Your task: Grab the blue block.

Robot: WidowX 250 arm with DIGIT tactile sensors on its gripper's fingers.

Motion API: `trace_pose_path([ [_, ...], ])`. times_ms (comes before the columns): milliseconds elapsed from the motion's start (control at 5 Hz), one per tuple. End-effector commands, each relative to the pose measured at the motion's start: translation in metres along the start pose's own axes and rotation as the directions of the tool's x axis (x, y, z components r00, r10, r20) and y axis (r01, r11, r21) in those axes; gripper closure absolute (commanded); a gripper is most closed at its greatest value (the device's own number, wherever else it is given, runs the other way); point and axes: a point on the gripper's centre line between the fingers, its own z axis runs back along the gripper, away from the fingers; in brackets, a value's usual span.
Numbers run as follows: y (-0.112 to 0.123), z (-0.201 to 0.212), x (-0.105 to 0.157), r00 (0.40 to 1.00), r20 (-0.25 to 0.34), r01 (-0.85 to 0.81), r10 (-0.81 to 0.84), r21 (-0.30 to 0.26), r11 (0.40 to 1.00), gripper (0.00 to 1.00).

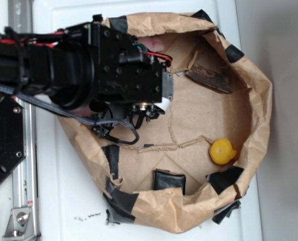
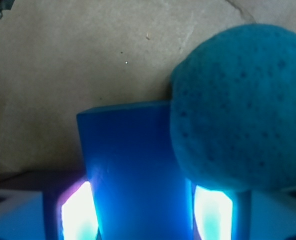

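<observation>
In the wrist view the blue block is a flat, smooth slab standing between my two glowing fingertips, one pad on its left edge and the other on its right. My gripper is shut on it. A fuzzy teal ball presses against the block's upper right corner and overlaps the right finger. Brown paper lies behind both. In the exterior view my black arm reaches into the left side of the paper basin and hides the block, the ball and the fingers.
The crumpled brown paper wall rings the work area, patched with black tape. Inside lie a yellow rubber toy at the right, a dark wooden piece at the back and a black pad at the front.
</observation>
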Motion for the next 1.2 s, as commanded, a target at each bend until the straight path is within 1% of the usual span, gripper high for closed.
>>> trace_pose_path([
  [0,-0.003,0.0,-0.003,0.999,0.038,-0.012,0.013,-0.034,0.999,1.0],
  [200,-0.008,0.053,0.006,0.986,0.133,-0.094,0.098,-0.031,0.995,1.0],
  [400,-0.008,0.111,0.031,0.942,0.191,-0.265,0.275,-0.078,0.961,1.0],
  [600,0.009,0.157,0.026,0.841,0.208,-0.48,0.499,-0.138,0.866,1.0],
  [800,0.016,0.166,0.03,0.828,0.225,-0.499,0.513,-0.118,0.858,1.0],
  [1000,0.016,0.167,0.032,0.84,0.227,-0.481,0.493,-0.108,0.87,1.0],
])
